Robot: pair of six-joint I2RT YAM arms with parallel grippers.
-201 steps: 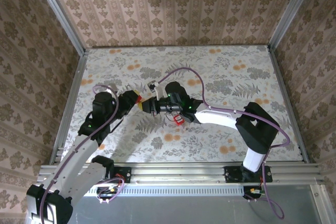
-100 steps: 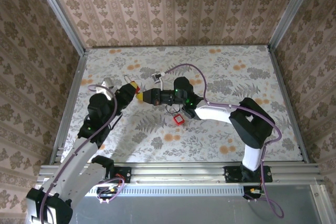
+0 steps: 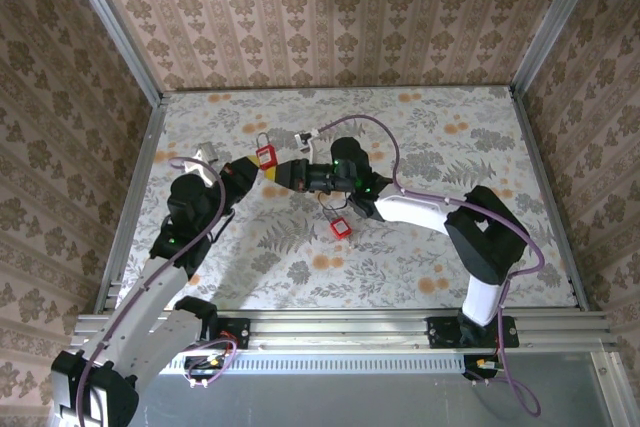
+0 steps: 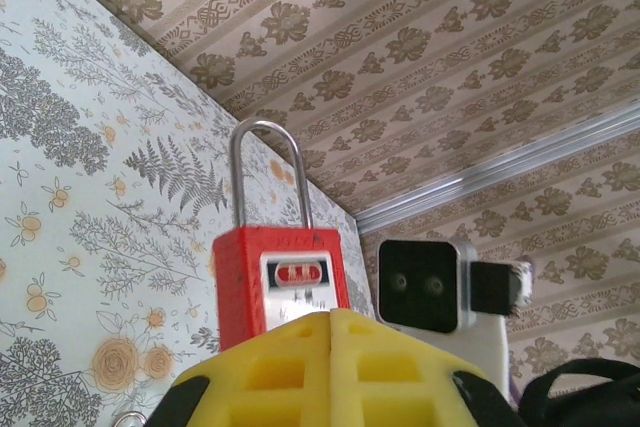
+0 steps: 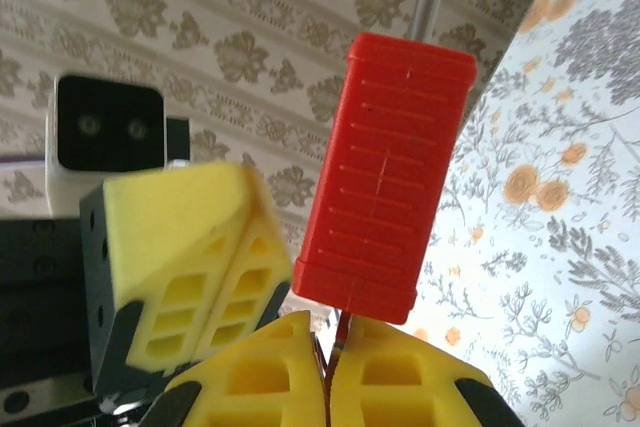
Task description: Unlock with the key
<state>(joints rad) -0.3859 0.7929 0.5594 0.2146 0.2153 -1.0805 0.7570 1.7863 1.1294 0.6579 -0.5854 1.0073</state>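
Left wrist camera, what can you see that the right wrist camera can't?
Left wrist camera: the red padlock's front with its white label, and the rounded top of the silver shackle. Right wrist camera: the padlock's ribbed side, and the thin dark key poking into its bottom from the shut right fingers. Both: the red padlock, the yellow left fingers, the flowery table and the patterned wall.

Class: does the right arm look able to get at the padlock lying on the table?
Probably not yet: the right gripper is shut on the key in the raised padlock. The table padlock lies uncovered beside that arm.
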